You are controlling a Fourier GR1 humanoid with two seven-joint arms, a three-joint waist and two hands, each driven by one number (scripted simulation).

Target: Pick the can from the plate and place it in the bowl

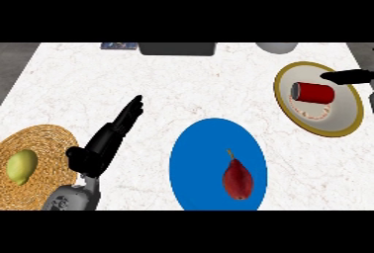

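Right hand [349, 76]: only dark fingers show at the far right edge, just beyond the can [313, 92]; open or closed cannot be told. Can lies on its side on the gold-rimmed plate [352, 94]. Left hand [110, 138]: fingers straight, open, over the tabletop [190, 84], holding nothing. Pear [237, 179] on blue mat [197, 158], near centre. Green fruit [22, 166] on woven mat [51, 143], near left.

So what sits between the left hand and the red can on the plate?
In the head view, only bare marble counter lies between the left hand and the red can; the blue plate lies below that line.
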